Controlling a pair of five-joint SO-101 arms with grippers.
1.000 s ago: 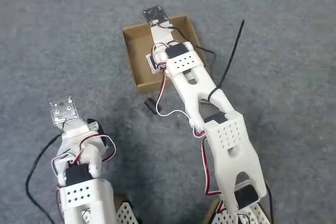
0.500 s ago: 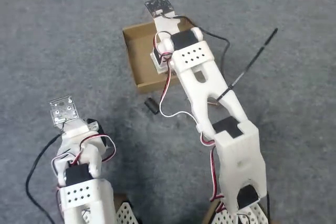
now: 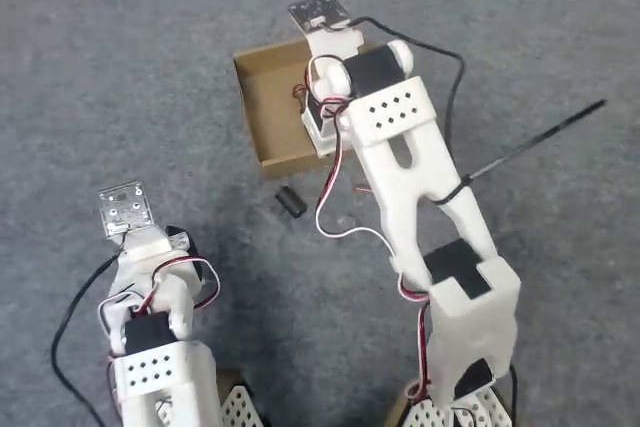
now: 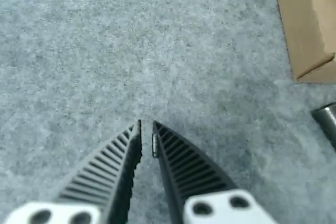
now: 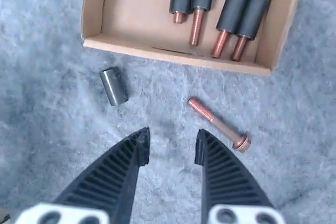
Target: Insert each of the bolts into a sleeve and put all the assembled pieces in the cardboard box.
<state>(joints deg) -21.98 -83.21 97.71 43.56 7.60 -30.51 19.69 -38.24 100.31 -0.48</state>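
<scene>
My right tool point(image 5: 172, 140) hangs over the grey tabletop point(image 5: 47, 129) just outside the cardboard box point(image 5: 92, 9), its jaws apart and holding nothing. Inside the box lie four assembled pieces point(image 5: 233, 11), each a copper-coloured bolt pushed through a dark sleeve. They rest in two side-by-side pairs, one pair near the middle of the box and the other against a side wall, with the threaded ends pointing toward the wall nearest my tool. The rest of the box floor is bare cardboard.

Outside the box, on the tabletop, a loose sleeve point(image 5: 114, 86) lies near that wall, and a loose bolt point(image 5: 218, 124) lies on its side apart from it, close to one of my right fingers. The two are not joined.

My left tool point(image 4: 147, 129) sits low over the tabletop well away from the box, its jaws together with a thin sliver between the tips, gripping nothing. From above, the box point(image 3: 262, 107) is partly under my right arm, and the sleeve point(image 3: 291, 200) lies just outside it.
</scene>
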